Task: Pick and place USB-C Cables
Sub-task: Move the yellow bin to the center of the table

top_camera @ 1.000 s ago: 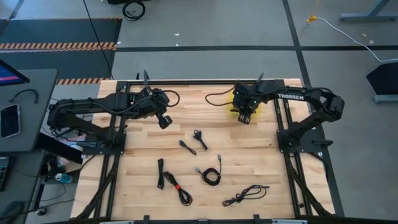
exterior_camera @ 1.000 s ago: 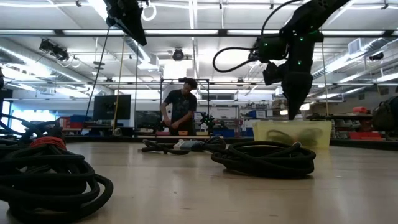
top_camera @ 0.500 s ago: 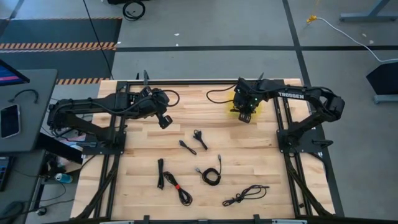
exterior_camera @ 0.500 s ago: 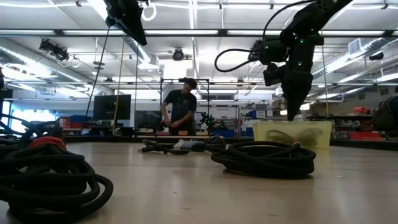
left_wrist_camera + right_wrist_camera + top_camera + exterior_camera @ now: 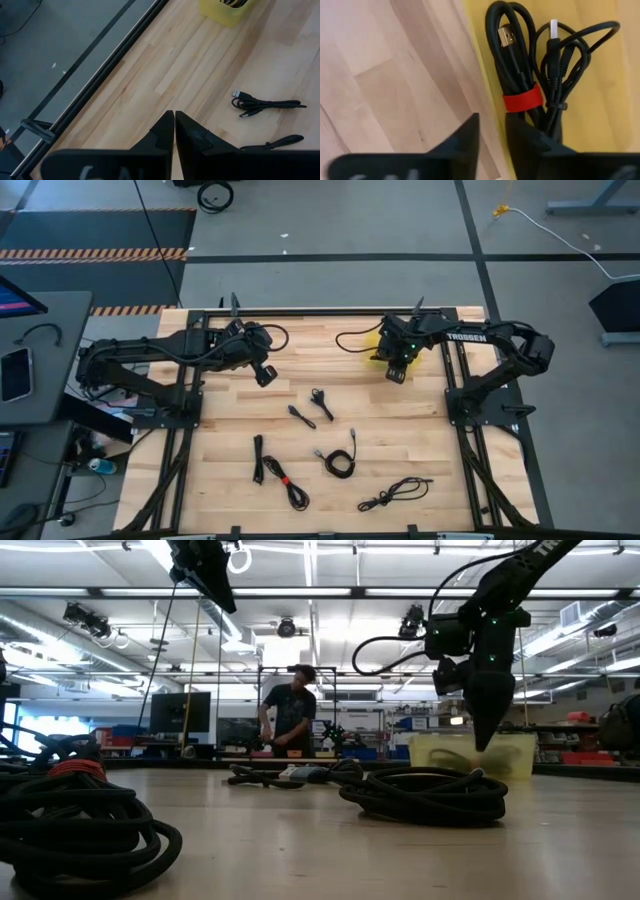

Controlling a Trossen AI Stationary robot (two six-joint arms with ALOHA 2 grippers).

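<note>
Several black USB-C cables lie loose on the wooden table, among them a pair (image 5: 312,406) at the middle, a coil (image 5: 340,462) and a red-tied one (image 5: 285,480) toward the near edge. The yellow bin (image 5: 383,343) stands at the far side. It holds bundled cables (image 5: 535,65), one with a red tie (image 5: 521,98). My right gripper (image 5: 490,122) hovers over the bin's near rim (image 5: 395,372), slightly open and empty. My left gripper (image 5: 174,116) is shut and empty, raised over the table's far left (image 5: 265,374).
A black metal frame (image 5: 300,310) runs along the table's far edge, and both arm bases stand at the sides. Bare wood lies between the bin and the loose cables. In the low view a person (image 5: 290,715) stands well beyond the table.
My right gripper has shifted a little toward the table's right and come down slightly by the bin. The left arm and the cables on the table have kept still.
</note>
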